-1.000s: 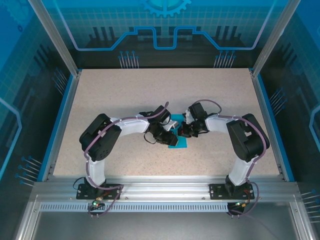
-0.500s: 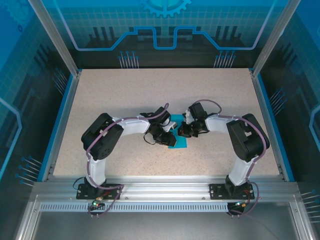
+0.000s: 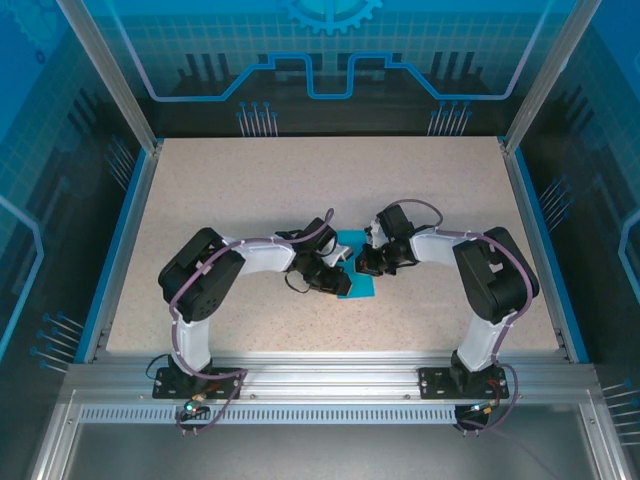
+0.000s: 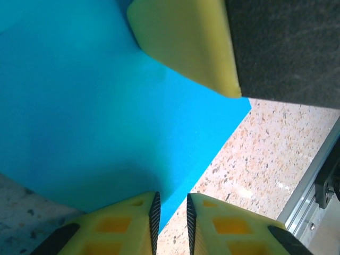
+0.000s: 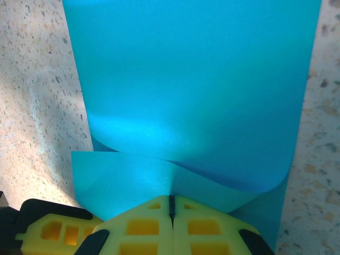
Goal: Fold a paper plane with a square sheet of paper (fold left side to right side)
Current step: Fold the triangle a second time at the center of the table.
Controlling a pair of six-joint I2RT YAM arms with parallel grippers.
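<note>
Sitting at the left edge of the paper point(image 3: 358, 289) point(image 4: 106, 106) on the table point(image 3: 200, 200), the left gripper point(image 3: 338, 283) point(image 4: 172, 204) has its jaws a narrow slit apart, gripping nothing. Just right, the right gripper point(image 3: 363, 263) point(image 5: 171, 204) pinches the paper's point(image 5: 191, 79) edge in closed jaws, curling a flap up.

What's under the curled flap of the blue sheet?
A lower layer of the same square sheet of paper, lying on the speckled table. The right end effector pinches the flap's edge. Table beneath the sheet is covered.
</note>
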